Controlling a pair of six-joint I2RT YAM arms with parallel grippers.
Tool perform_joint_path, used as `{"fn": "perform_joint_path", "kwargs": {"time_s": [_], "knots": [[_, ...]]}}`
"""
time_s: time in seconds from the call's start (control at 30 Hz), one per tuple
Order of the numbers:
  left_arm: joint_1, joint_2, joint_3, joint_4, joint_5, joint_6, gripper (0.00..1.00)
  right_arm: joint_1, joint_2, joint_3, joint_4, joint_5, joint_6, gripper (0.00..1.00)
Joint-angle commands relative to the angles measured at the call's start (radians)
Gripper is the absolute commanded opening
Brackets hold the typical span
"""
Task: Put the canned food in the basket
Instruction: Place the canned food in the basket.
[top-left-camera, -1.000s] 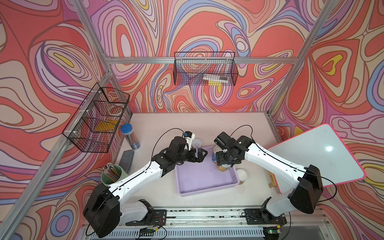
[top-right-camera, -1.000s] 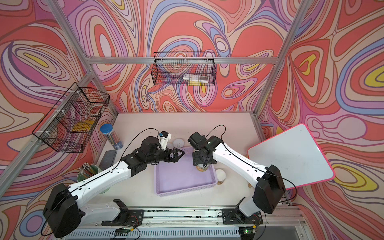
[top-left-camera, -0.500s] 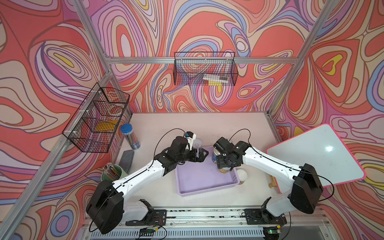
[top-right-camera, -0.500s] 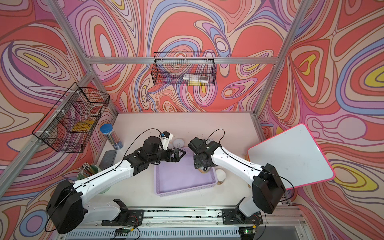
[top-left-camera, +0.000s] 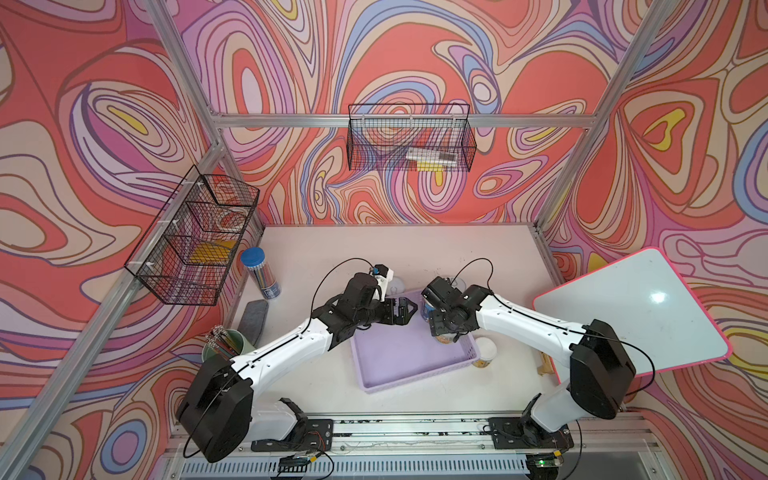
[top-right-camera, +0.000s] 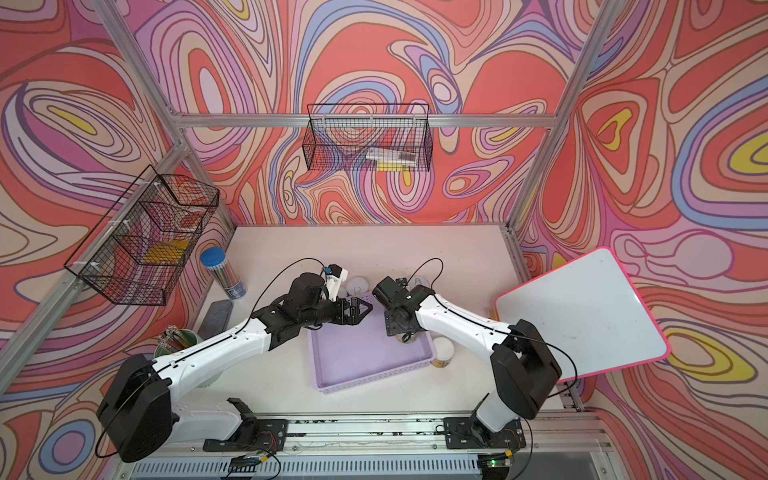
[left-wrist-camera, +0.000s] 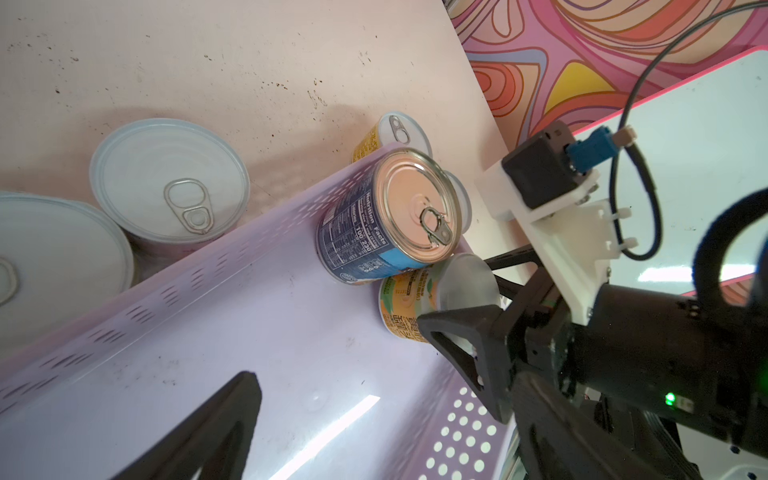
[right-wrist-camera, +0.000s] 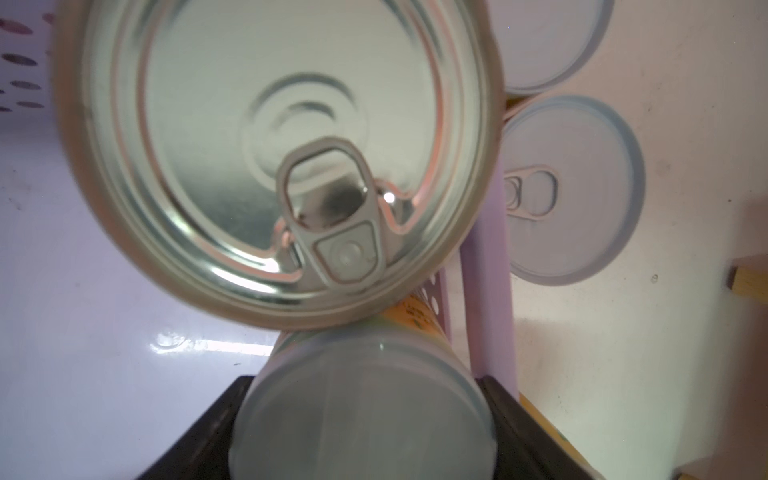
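A: Right gripper (right-wrist-camera: 361, 432) clamped on a small can (left-wrist-camera: 409, 305) with a yellow-orange label, low inside the basket (left-wrist-camera: 249, 332) at its far right corner. Can't tell whether it has bottomed out.

B: Neighbour?

A: Blue can (left-wrist-camera: 386, 224) sits in that same corner, against the perforated wall. The small can's side is touching it.

B: So the risk is a shove.

A: Yes. Any push toward the corner would likely tip or slide the blue can. Let go with the small can leaning, and it may roll across the slick floor. The basket looks like light plastic, so a sideways drag could shift it on the desk (top-left-camera: 374, 249).

B: Left gripper?

A: Left gripper (top-left-camera: 405, 311) is spread wide and holds nothing, hovering over the basket's far edge. It's near the right arm, so a reach across now risks a knock.

B: Other cans?

A: Loose cans (left-wrist-camera: 170, 183) stand on the desk just outside the far wall, and another (top-left-camera: 484, 353) stands beside the right wall. A bumped basket could scatter them.
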Motion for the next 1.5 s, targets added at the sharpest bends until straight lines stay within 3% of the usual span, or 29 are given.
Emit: {"fn": "perform_joint_path", "kwargs": {"time_s": [0.0, 0.23, 0.8, 1.27, 1.47], "knots": [[0.004, 0.01, 0.015, 0.011, 0.009, 0.002, 0.99, 0.0, 0.01, 0.006, 0.092, 0.065, -0.009, 0.5], [0.004, 0.017, 0.018, 0.004, 0.001, 0.008, 0.99, 0.0, 0.033, -0.006, 0.097, 0.085, -0.009, 0.56], [0.004, 0.011, 0.002, 0.001, -0.011, 0.005, 0.99, 0.0, 0.009, -0.026, 0.101, 0.06, 0.002, 0.98], [-0.032, -0.019, 0.045, -0.096, -0.102, 0.066, 0.99, 0.0, -0.195, -0.07, 0.145, -0.028, 0.008, 0.98], [-0.131, 0.025, 0.107, -0.129, -0.154, 0.11, 0.99, 0.0, -0.272, -0.08, 0.082, 0.096, 0.133, 0.98]]}}
